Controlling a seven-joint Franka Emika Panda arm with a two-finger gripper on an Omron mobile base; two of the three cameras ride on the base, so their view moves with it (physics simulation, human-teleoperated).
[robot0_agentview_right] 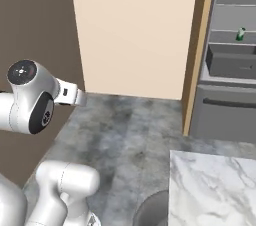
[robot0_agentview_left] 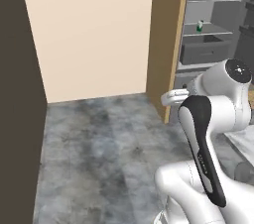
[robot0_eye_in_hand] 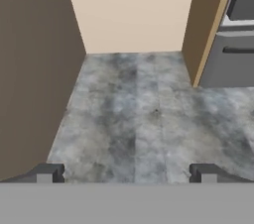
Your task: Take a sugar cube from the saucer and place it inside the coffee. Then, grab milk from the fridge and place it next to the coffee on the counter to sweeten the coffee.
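Note:
The fridge (robot0_agentview_left: 213,25) stands open at the right, showing grey shelves and a grey drawer (robot0_agentview_right: 232,62). The milk (robot0_agentview_left: 200,26), a small white-and-green carton, stands upright on a shelf above that drawer; the right base view has the milk (robot0_agentview_right: 240,33) too. My gripper (robot0_eye_in_hand: 126,173) is open, its fingertips (robot0_eye_in_hand: 47,173) spread wide over the grey floor with nothing between them. It is well short of the fridge (robot0_eye_in_hand: 233,44) and left of it. The coffee, saucer, sugar cube and counter are out of view.
A wooden side panel (robot0_agentview_left: 166,44) borders the fridge on its left. A dark wall (robot0_agentview_left: 20,94) lines the left side and a beige wall (robot0_agentview_right: 135,30) the back. The marble island (robot0_agentview_right: 215,190) with a grey stool (robot0_agentview_right: 152,210) sits at the lower right.

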